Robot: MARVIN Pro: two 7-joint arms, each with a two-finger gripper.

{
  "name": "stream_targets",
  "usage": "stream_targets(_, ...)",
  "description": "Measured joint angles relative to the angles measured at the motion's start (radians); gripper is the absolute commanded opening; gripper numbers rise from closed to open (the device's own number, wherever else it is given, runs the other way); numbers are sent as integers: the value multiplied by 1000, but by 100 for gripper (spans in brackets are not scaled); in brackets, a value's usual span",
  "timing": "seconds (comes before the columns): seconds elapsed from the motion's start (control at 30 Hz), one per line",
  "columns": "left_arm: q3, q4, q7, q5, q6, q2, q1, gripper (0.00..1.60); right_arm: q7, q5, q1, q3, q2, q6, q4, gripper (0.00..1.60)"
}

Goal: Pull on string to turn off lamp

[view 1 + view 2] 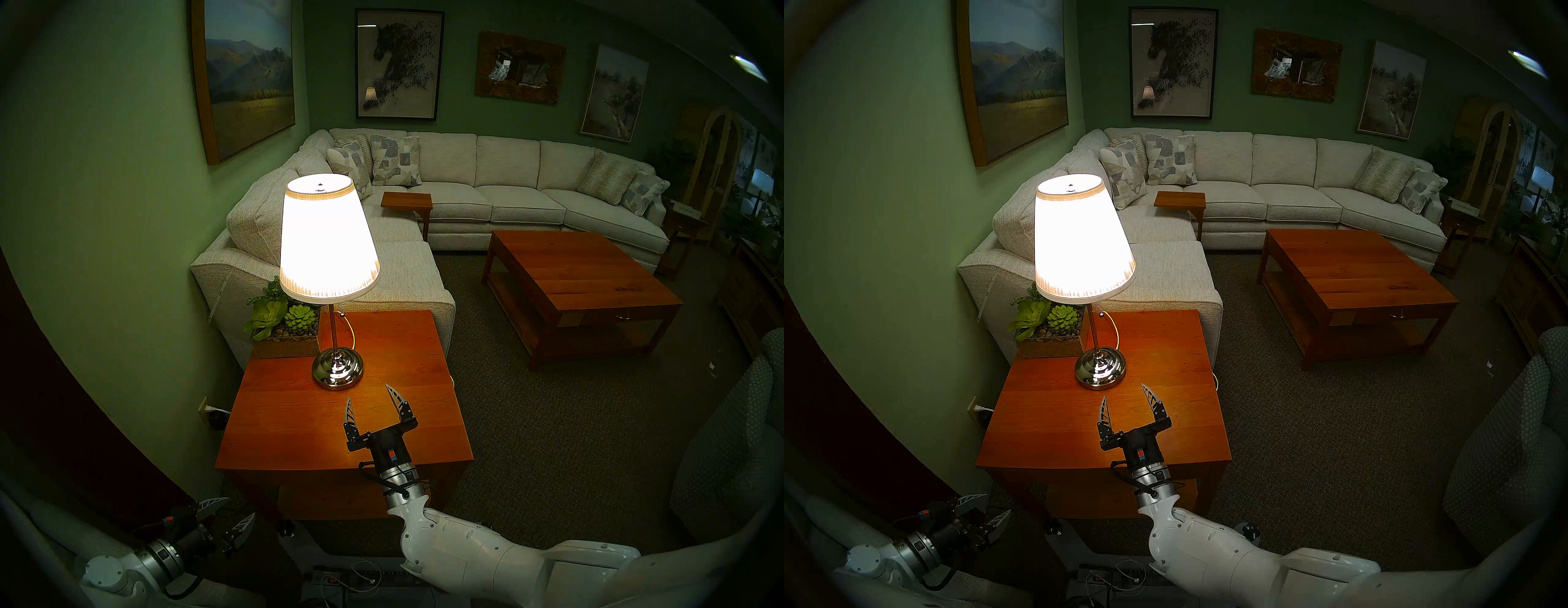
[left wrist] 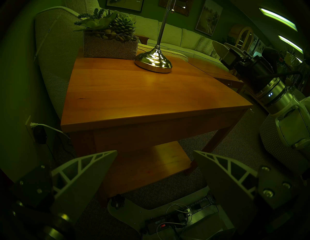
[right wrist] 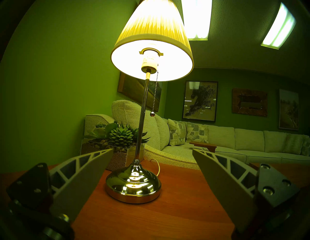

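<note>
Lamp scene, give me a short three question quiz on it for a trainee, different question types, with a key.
1. True or false: the lamp is lit.
2. Which gripper is over the side table, jaws spread?
A. left gripper
B. right gripper
3. Fill in: seen from the right wrist, the pull chain hangs beside the pole and ends in a small ____.

Key
1. True; the shade glows.
2. B; the left gripper sits low, off the table's near corner.
3. Ball; nothing touches it.
</note>
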Motion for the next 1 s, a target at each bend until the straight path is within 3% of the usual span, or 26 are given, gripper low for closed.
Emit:
stream_targets(0.13, 0, 0, 0, 0, 0, 0, 0, 160, -2, 3, 1, -3, 0, 0, 0, 160)
stream_targets(0.43, 1, 1, 0, 0, 0, 0, 0, 160, -3, 19, 28, -74, -21, -1, 59, 160)
stream_targets(1.0, 1, 5, 0, 0, 0, 0, 0, 160, 9, 48, 127, 2, -106, 23, 187, 160)
